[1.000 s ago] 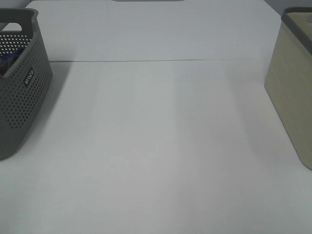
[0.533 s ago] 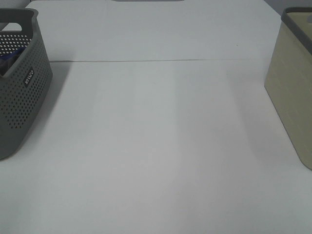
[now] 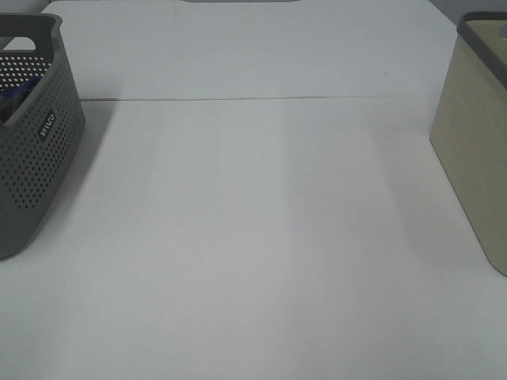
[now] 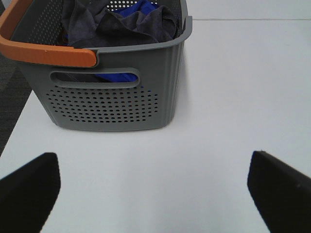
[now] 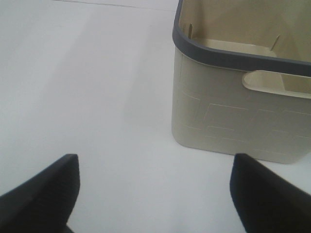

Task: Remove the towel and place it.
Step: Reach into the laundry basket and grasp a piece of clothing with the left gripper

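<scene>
White table [image 3: 253,237], two baskets [image 3: 36,158] [image 3: 475,166], one towel [image 4: 90,24]

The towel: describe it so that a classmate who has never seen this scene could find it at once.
At the left edge of the white table stands a grey perforated basket with an orange handle. The towel is the crumpled cloth heaped inside it, dark charcoal-grey, unlike the bright blue cloth beside it.

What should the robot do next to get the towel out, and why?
Probably lift the left end effector up and forward over the basket: it is open and empty, short of the basket wall, and the towel lies bunched inside with a blue cloth.
</scene>
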You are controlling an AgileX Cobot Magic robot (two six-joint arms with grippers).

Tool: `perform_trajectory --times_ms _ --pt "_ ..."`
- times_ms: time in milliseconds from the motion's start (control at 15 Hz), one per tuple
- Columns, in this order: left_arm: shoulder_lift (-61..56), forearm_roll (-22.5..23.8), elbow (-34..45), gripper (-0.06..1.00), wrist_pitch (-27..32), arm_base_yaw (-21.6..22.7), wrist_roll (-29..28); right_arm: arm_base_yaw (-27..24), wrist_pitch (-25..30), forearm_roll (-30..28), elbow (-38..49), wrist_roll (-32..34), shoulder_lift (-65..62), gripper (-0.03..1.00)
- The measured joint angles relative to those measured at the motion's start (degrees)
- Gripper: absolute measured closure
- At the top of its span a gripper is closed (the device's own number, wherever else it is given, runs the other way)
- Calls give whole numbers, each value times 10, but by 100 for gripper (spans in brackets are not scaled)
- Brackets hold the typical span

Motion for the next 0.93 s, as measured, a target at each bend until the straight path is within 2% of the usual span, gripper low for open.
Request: perform_trajectory --times_ms 933 --pt "0 0 0 -4 0 0 0 0 0 0 0 0 0 15"
